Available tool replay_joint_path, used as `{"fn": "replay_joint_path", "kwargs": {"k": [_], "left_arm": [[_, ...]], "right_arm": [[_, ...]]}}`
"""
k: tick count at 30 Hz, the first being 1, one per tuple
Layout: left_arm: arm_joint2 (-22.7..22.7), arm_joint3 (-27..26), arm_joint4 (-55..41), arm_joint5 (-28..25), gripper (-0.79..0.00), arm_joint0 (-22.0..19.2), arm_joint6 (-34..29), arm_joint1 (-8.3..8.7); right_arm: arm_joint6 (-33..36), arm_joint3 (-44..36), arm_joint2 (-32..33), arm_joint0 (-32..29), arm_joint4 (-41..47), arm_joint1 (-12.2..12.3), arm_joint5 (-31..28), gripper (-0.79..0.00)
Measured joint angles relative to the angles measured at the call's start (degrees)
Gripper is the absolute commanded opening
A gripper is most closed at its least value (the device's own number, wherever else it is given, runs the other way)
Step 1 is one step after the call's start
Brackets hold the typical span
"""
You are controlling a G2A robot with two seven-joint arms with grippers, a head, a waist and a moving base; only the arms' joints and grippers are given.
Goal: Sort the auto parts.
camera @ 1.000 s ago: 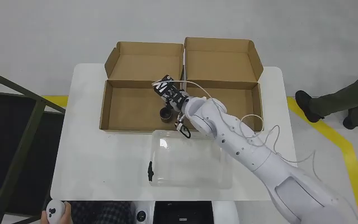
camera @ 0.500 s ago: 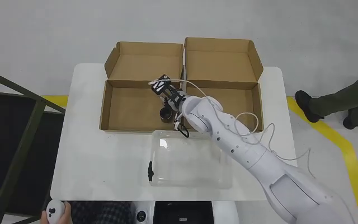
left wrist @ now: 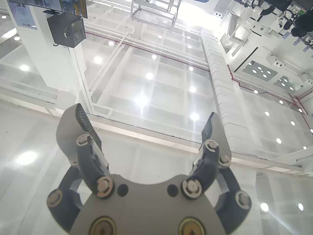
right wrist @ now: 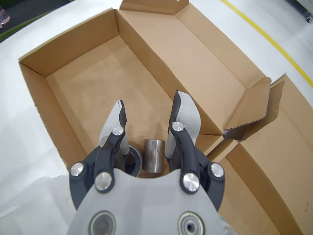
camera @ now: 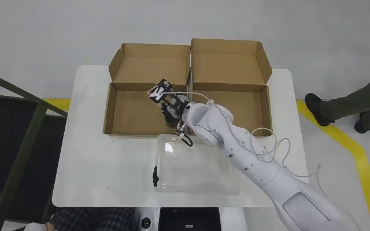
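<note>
- Bright, even light falls from above in the top view, and the white table (camera: 98,144) reads almost as pale as the floor around it.
- Shadows there are soft; the cardboard box (camera: 133,112) is slightly darker along its inner walls.
- The clear tray (camera: 202,173) carries faint white highlights on its rim.
- The left wrist view looks straight into round ceiling lights (left wrist: 149,75): they bloom, throw streaks, and wash out the upper middle.
- The left gripper (left wrist: 145,112) is backlit, its fingers dark against that glare.
- In the right wrist view the metal cylinder (right wrist: 153,155) shows a dull vertical sheen, and screws on the right gripper (right wrist: 149,101) glint.
- Both wrist views stretch and lean straight lines toward their edges.
</note>
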Motion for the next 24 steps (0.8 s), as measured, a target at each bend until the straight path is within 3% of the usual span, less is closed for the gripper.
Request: {"fn": "replay_joint_path", "kwargs": {"k": [3, 6, 9, 13, 24], "left_arm": [[0.0, 0.0, 0.0, 0.0, 0.0, 0.0, 0.0, 0.0], [0.0, 0.0, 0.0, 0.0, 0.0, 0.0, 0.0, 0.0], [0.0, 0.0, 0.0, 0.0, 0.0, 0.0, 0.0, 0.0], [0.0, 0.0, 0.0, 0.0, 0.0, 0.0, 0.0, 0.0], [0.0, 0.0, 0.0, 0.0, 0.0, 0.0, 0.0, 0.0]], "right_arm": [[-0.42, -5.67, 1.89, -3.24, -2.04, 1.04, -2.76, -0.397], [-1.28, -11.05, 3.77, -6.81, -3.65, 2.07, -5.91, -0.28], [-2.52, -15.6, 5.9, -10.67, -5.53, 3.12, -8.59, -0.099], [-5.02, -20.56, 9.62, -16.55, -7.75, 4.54, -10.72, -0.012], [-14.55, -30.63, 21.39, -33.09, -15.37, 8.21, -16.24, 0.0]]}}
